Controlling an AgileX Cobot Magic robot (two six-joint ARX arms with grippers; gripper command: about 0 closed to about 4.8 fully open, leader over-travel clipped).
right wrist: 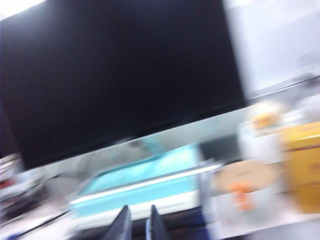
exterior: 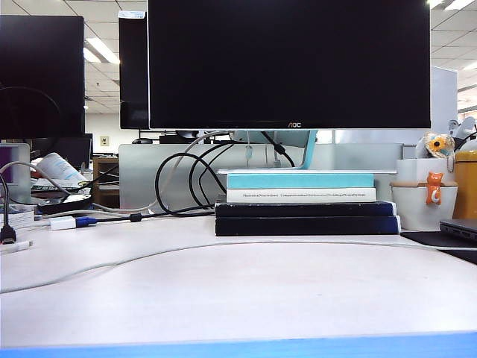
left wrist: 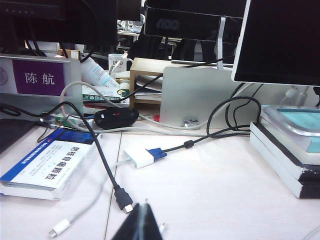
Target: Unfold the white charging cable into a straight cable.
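The white charging cable [exterior: 112,264] lies on the pale desk as one long, gently curved line, running from the left edge to in front of the books. Neither gripper shows in the exterior view. In the left wrist view my left gripper [left wrist: 143,216] hangs well above the desk with its black fingers [left wrist: 134,227] pressed together. A small white plug tip [left wrist: 161,228] looks right beside them; I cannot tell whether it touches. The right wrist view is blurred. It shows my right gripper [right wrist: 136,223] in the air facing the books, its fingers a narrow gap apart and holding nothing.
A big black monitor [exterior: 289,63] stands over stacked books [exterior: 305,216], with looped black cables [exterior: 186,179] to their left. A white adapter with a blue plug [left wrist: 142,156], a black plug [left wrist: 123,199] and a medicine box [left wrist: 45,167] lie at the left. Cups [exterior: 425,201] stand at the right.
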